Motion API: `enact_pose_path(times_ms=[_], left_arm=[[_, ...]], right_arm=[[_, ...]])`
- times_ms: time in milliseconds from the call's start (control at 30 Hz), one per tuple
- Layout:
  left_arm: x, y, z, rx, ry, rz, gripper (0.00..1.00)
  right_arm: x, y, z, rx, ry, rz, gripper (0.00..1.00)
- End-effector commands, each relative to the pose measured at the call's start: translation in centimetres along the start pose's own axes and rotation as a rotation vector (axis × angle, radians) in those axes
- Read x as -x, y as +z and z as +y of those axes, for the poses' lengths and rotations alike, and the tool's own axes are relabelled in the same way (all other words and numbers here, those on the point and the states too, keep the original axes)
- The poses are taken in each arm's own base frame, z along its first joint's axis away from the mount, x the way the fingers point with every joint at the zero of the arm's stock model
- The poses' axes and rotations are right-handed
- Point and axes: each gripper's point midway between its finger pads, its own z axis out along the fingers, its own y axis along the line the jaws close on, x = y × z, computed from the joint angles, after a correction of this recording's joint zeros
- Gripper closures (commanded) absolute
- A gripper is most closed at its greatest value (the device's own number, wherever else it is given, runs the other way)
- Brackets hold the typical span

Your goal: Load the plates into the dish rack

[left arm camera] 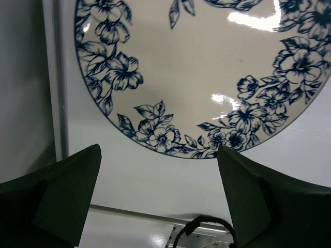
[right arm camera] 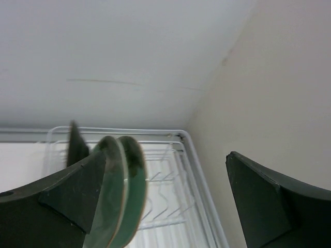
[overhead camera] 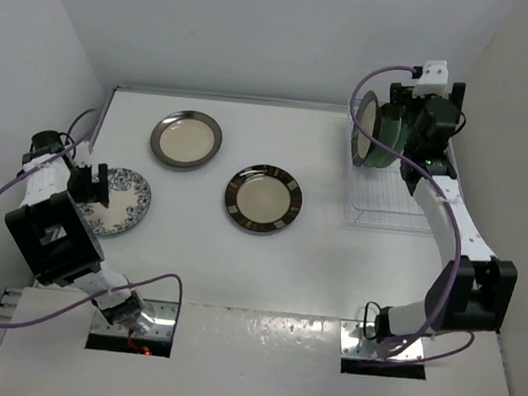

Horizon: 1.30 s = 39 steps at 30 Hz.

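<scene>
The white table (overhead camera: 238, 270) fills the overhead view. The white wire dish rack (overhead camera: 389, 210) sits at its far right side. Three plates stand on edge (overhead camera: 375, 129) at the back of the rack; the right wrist camera shows two of them as mint-green plates (right arm camera: 124, 186).

Three plates lie flat on the table, well apart from the rack: a cream plate with a dark grey rim (overhead camera: 186, 139) towards the back, a cream plate with a brown patterned rim (overhead camera: 264, 199) near the middle, and a blue-white floral plate (overhead camera: 123, 205) at the left edge.

Your left gripper (left arm camera: 160, 191) hovers low beside the near rim of the blue-white plate (left arm camera: 207, 67). Its fingers are spread wide and hold nothing. Your right gripper (right arm camera: 165, 201) is above the rack, beside the standing plates, also wide open and empty.

The step in hand looks like picking up the blue-white plate. It lies flat, so bring one finger under the raised rim and the other over it, and close firmly before lifting. The glaze is glossy and may slip. The rack is across the table, so plan a handover or a long carry.

No brand, label or writing can be read.
</scene>
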Motion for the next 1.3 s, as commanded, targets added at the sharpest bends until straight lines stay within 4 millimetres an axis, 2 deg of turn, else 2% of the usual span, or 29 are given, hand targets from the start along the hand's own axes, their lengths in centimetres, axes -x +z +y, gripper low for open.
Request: enact_pose_path(times_ms=[0,33,67,200,267,333,400,433,533,600,667,700,767,800,833,867,900,933,967,1000,1033,1067,1100,1133,1167,1200,1233,1267], left_arm=[[-0.7,0.1,0.7,0.007,-0.028,0.007,0.01],[-0.4,0.1,0.8,0.01,-0.027,-0.003,0.01],[-0.8,0.3,1.3,0.027,-0.037,0.003,0.01],[-2.9,1.9,2.7,0.038,-0.079,0.074,0.01],[-3.2,2.7,2.0,-0.014,-0.091,0.077,0.01],[-3.2,3.3,2.0,-0.035,-0.107,0.066,0.01],[-3.6,3.8,2.1,-0.047,-0.118,0.08,0.01],[-3.8,4.1,2.1,-0.063,-0.132,0.086,0.01],[-3.6,4.1,1.8,-0.095,-0.134,0.07,0.01],[-3.5,4.1,1.6,-0.103,-0.134,0.067,0.01],[-3.4,4.1,1.7,-0.1,-0.133,0.058,0.01],[-3.0,3.7,1.6,-0.103,-0.13,0.039,0.01],[-2.0,2.7,1.8,-0.094,-0.122,-0.008,0.01],[-1.2,2.0,2.1,-0.082,-0.117,-0.036,0.01],[-0.9,1.4,2.1,-0.073,-0.113,-0.057,0.01],[0.6,-0.2,1.8,-0.056,-0.079,-0.119,0.01],[1.5,-1.4,1.3,-0.06,-0.035,-0.159,0.01],[2.3,-2.4,0.5,-0.07,0.009,-0.199,0.01],[3.6,-3.7,-0.9,-0.088,0.1,-0.255,0.01],[5.0,-5.3,-1.8,-0.098,0.155,-0.312,0.01],[5.9,-6.3,-3.4,-0.165,0.197,-0.341,0.01],[6.0,-6.8,-5.1,-0.219,0.234,-0.326,0.01],[7.1,-7.8,-5.9,-0.235,0.26,-0.358,0.01],[7.4,-7.8,-6.9,-0.258,0.283,-0.359,0.01],[7.5,-7.5,-8.7,-0.291,0.329,-0.35,0.01],[7.6,-7.6,-9.6,-0.305,0.352,-0.349,0.01],[7.6,-7.5,-10.3,-0.308,0.372,-0.346,0.01],[7.5,-7.2,-11.1,-0.323,0.39,-0.335,0.01]], right_arm=[[1.4,-2.8,4.7,0.249,0.079,0.062,0.01],[2.4,-3.6,4.9,0.277,0.097,0.052,0.01],[2.2,-4.5,6.5,0.372,0.107,0.067,0.01],[2.7,-7.5,10.4,0.533,0.125,0.048,0.01],[2.1,-8.9,12.3,0.588,0.113,0.056,0.01],[1.8,-9.2,12.9,0.601,0.108,0.061,0.01],[0.7,-9.8,14.1,0.628,0.079,0.104,0.01],[1.4,-10.1,14.4,0.637,0.072,0.095,0.01],[1.1,-10.6,15.2,0.647,0.046,0.107,0.01],[0.8,-11.0,15.6,0.639,0.114,0.133,0.01],[0.4,-11.5,16.4,0.638,0.255,0.191,0.01],[-1.0,-12.1,17.5,0.649,0.339,0.257,0.01],[-2.1,-14.1,20.5,0.741,0.431,0.338,0.01],[-4.9,-15.1,22.1,0.742,0.468,0.436,0.01],[-6.0,-15.8,22.9,0.743,0.478,0.474,0.01],[-7.8,-17.1,24.4,0.729,0.491,0.553,0.01],[-9.5,-17.8,24.7,0.658,0.59,0.654,0.01],[-10.4,-18.0,25.0,0.621,0.61,0.68,0.04],[-11.6,-18.9,25.6,0.615,0.65,0.723,0.12],[-12.0,-19.1,26.5,0.627,0.666,0.73,0.13],[-13.1,-20.0,27.5,0.638,0.642,0.753,0.13],[-14.0,-20.0,27.9,0.609,0.637,0.774,0.13],[-14.7,-20.4,28.2,0.586,0.627,0.799,0.13],[-15.6,-20.4,28.7,0.556,0.663,0.843,0.13],[-16.8,-20.7,29.1,0.541,0.662,0.886,0.13],[-17.3,-20.6,29.2,0.527,0.674,0.906,0.13],[-18.9,-20.7,29.6,0.498,0.689,0.95,0.13],[-19.0,-20.7,30.2,0.525,0.704,0.953,0.13]])
